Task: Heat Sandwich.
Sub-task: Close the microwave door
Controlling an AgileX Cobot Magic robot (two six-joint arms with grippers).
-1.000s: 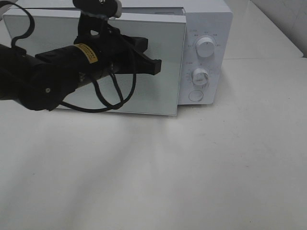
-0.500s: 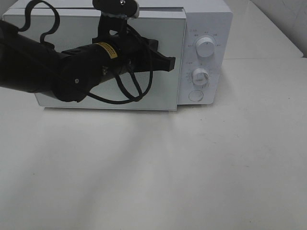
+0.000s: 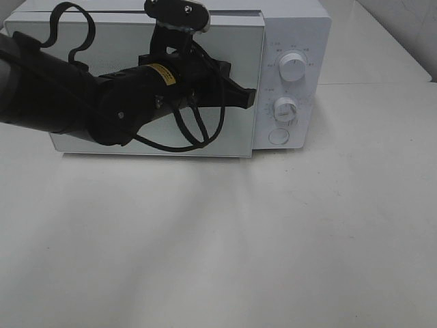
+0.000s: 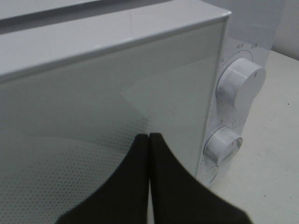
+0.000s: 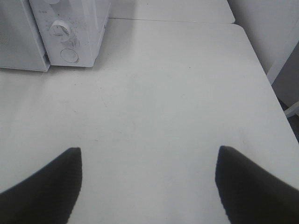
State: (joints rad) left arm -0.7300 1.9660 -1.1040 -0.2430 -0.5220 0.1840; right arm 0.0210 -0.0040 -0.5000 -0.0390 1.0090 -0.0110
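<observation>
- The counter (image 3: 273,239) is white and carries only the microwave in these views.
- The microwave (image 3: 304,27) stands at the back of the counter. Its pale glass door (image 3: 235,140) is closed or all but closed, and whether it is fully shut or latched cannot be told.
- The left tool (image 3: 250,98) has its jaws pressed together with nothing between them. Its tip is at the door's front near the edge beside the controls, and contact with the glass cannot be told.
- The right tool (image 5: 147,156) is spread wide and empty, hanging over bare counter well apart from the microwave.
- The upper knob (image 3: 293,67), lower knob (image 3: 285,109) and round button (image 3: 278,137) sit in a column on the panel.
- The sandwich appears in no view. Probably it is behind the door, but the glass shows nothing of it.
- As a judgement, a sandwich is light, soft and easily crushed, and its layers can slide.
- A wide, gentle hold across both slices suits it, or better, a lift by whatever carries it.
- After heating it may be limp and hot.
</observation>
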